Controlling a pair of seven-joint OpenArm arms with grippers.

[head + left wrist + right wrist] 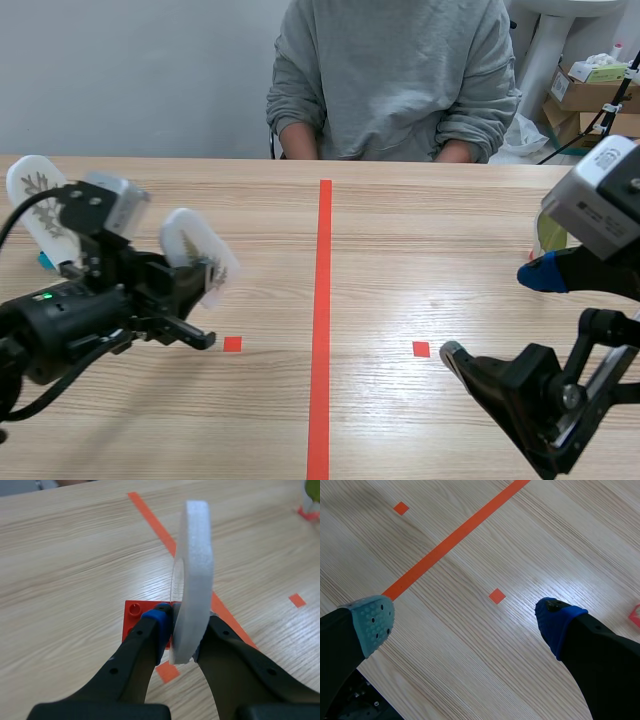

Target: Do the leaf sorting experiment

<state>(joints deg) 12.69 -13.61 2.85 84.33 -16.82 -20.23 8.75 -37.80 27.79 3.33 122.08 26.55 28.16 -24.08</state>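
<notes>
At the lower right of the scene view the right gripper (495, 312) hangs over the table (400, 280) with its fingers wide apart and nothing between them. At the middle left, the left gripper (200, 280) is clenched on the white foam leaf card (192, 248), and the card is lifted clear of the wood. The pinch sits only at the lower end of the card, so I judge the main danger is that the card turns between the pads or slides out. The foam looks light and soft, and a hard squeeze may dent it. A red brick (132, 616) shows at this lower end, just behind the blue pad (156, 622); I cannot tell if it is fixed to the card, and a loose one may drop. The card is oval. Its long axis runs from the fingers up toward the upper left of the scene view, a little tilted, with the rounded end on top and the leaf face toward the camera. Farther, at the upper left, a second leaf card (35, 200) stands near the arm and could be knocked. A person (390, 80) sits across the table.
</notes>
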